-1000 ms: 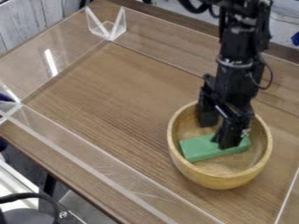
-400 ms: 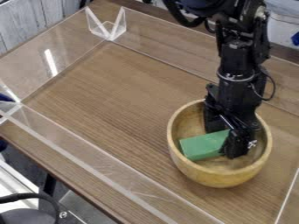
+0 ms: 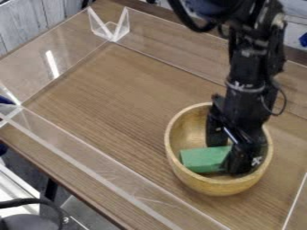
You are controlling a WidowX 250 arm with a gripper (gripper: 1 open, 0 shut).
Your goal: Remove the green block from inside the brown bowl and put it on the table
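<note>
The brown bowl (image 3: 180, 135) stands on the table (image 3: 120, 90) at the right front. In its near-left part lies the green block (image 3: 204, 161). My black gripper (image 3: 235, 148) reaches down into the bowl from above, open, with one finger behind the block and the other in front of its right end. That end of the block is hidden by the nearer finger (image 3: 249, 158). I cannot tell whether the fingers touch the block.
Low clear acrylic walls (image 3: 72, 148) edge the tabletop, with a clear corner bracket (image 3: 110, 27) at the back left. Bare wood stretches left of and behind the bowl. The bowl is close to the right wall.
The gripper has shifted a little to the right and nearer within the bowl, staying open. The green block now lies lower and further left in the bowl.
</note>
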